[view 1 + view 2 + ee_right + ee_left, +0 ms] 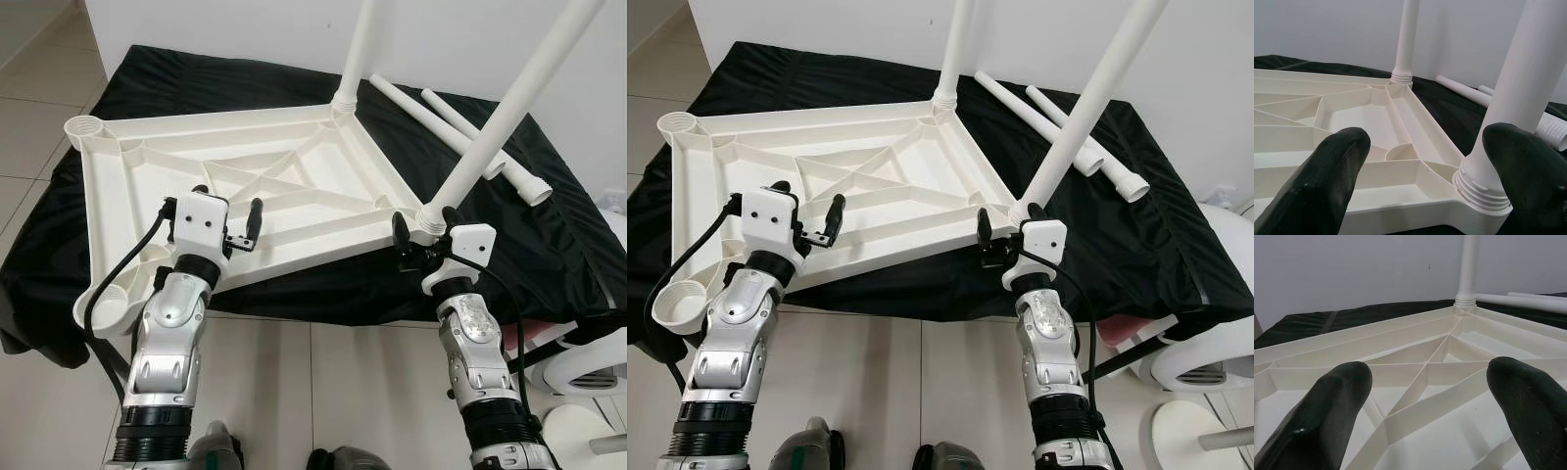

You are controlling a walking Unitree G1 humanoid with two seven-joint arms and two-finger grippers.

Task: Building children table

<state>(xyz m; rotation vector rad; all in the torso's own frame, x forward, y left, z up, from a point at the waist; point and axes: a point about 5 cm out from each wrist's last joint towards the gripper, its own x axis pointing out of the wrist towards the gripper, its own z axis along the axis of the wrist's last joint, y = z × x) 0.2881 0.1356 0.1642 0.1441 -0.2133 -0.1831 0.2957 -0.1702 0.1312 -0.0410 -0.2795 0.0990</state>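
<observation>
A white plastic tabletop (235,186) lies upside down on a black cloth (549,245). Two white legs stand in its sockets, one at the far right corner (355,59) and one at the near right corner (509,98). Two loose legs (446,125) lie on the cloth at the back right. The far left socket (86,127) and the near left socket (108,305) hold nothing. My left gripper (227,211) hovers open over the tabletop's near ribs (1420,382). My right gripper (426,223) is open at the near right corner, and the leg's threaded base (1481,188) stands between its fingers.
A white wall (245,24) rises right behind the cloth-covered surface. Tiled floor (323,392) lies in front of it. A white plastic chair (588,392) stands at the lower right, close to my right arm.
</observation>
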